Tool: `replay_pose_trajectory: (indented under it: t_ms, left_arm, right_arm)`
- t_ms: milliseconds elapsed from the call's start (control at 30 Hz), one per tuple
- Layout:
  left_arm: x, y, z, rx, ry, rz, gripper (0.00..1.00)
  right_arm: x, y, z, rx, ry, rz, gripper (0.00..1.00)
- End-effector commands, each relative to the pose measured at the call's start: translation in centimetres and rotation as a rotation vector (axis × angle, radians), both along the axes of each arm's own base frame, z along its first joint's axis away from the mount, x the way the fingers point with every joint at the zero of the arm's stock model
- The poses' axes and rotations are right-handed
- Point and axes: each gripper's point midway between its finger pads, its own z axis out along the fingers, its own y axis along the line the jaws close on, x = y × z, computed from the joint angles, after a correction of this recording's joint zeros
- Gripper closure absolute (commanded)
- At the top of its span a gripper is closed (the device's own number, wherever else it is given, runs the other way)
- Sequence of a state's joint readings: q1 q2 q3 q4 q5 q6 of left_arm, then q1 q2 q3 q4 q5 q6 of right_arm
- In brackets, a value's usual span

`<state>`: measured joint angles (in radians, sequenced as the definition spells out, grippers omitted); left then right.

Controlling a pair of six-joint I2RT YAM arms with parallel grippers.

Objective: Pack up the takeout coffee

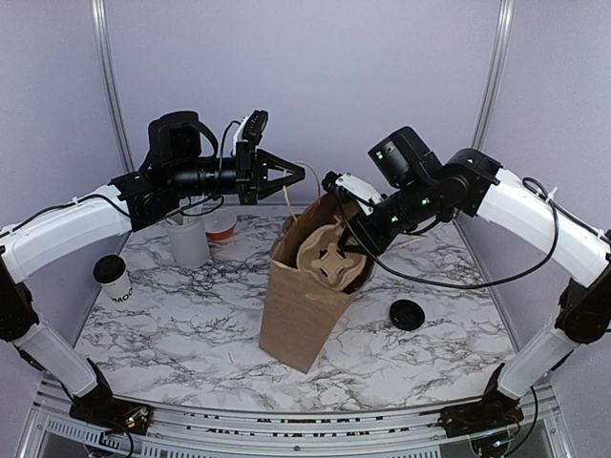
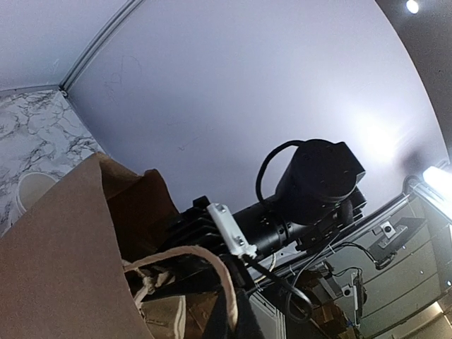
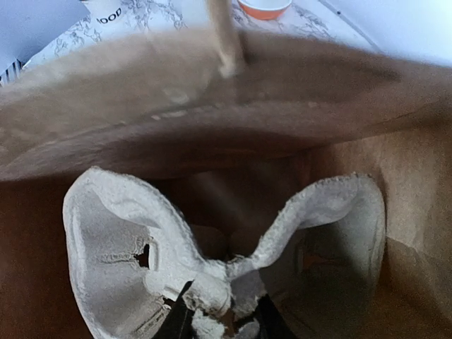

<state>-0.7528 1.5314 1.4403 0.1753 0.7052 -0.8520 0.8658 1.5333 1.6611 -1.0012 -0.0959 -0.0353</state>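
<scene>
Your right jaws pinch the pulp cup carrier (image 3: 120, 233) inside the paper bag (image 1: 296, 315). Your left jaws close on its handle (image 3: 226, 39). The takeout coffee (image 1: 113, 280) stands on the counter (image 1: 191, 334), well apart.

Black lettering showing on the side of the coffee cup (image 1: 113, 280) at the table's (image 1: 191, 334) left, reading roughly as "MOO", blurring at the end, its letters "OOD" showing upside-down-free and sharper in the right wrist view.
</scene>
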Motion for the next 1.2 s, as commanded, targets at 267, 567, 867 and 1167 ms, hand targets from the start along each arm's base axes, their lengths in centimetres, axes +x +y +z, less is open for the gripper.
replay_pose_trajectory:
  t_ms: [267,567,867,1167]
  left_arm:
    - [0.2,4.0,-0.3,0.021,-0.076,0.081,1.0]
    - [0.4,4.2,-1.1,0.062,-0.083,0.095,1.0]
    - [0.6,4.2,-1.3,0.073,-0.086,0.107,1.0]
    - [0.6,4.2,-1.3,0.075,-0.087,0.104,1.0]
  right_arm:
    - [1.5,4.8,2.1,0.028,-0.076,0.046,0.79]
    - [2.2,5.4,1.8,-0.009,-0.084,0.056,0.79]
    - [2.1,5.8,2.9,0.02,-0.109,0.084,0.79]
    - [1.8,5.8,2.2,-0.012,-0.121,0.111,0.76]
